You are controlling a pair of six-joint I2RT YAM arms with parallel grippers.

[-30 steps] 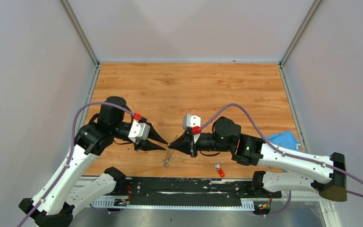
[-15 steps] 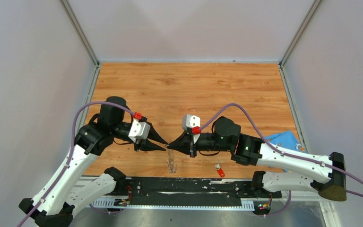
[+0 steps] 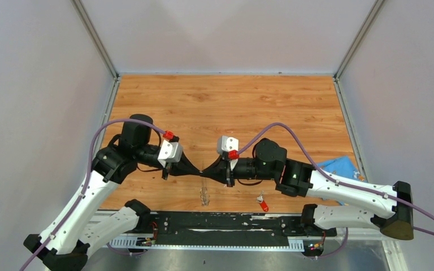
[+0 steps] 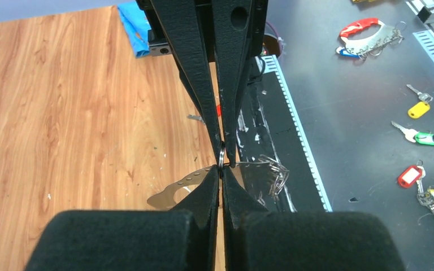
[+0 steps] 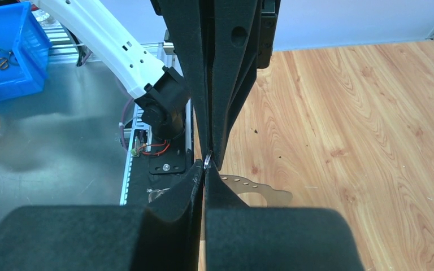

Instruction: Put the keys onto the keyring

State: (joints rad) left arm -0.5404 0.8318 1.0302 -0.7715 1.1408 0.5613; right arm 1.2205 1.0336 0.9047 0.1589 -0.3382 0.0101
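Note:
The keyring [image 3: 203, 171] is a small thin metal ring, seen edge-on [image 4: 221, 157] [image 5: 207, 160], with a flat grey metal plate [image 3: 205, 195] [image 4: 183, 187] [image 5: 260, 191] hanging from it above the table's front edge. My left gripper [image 3: 198, 171] [image 4: 221, 171] and right gripper [image 3: 207, 171] [image 5: 204, 168] meet tip to tip, each shut on the ring from its own side. A red-headed key [image 3: 263, 204] lies on the wood near the front edge, right of the grippers and apart from them.
A blue cloth [image 3: 339, 166] [image 4: 133, 25] lies at the table's right edge under the right arm. The black base rail [image 3: 220, 223] runs along the front, with a wire tangle [image 4: 274, 169] on it. Tagged keys [image 4: 418, 110] lie off the table; a blue bin [image 5: 5, 56] stands beyond.
My left gripper shut on the ring at the right gripper's tips. The hanging plate swung from tilted to straight down. The right arm stayed in place.

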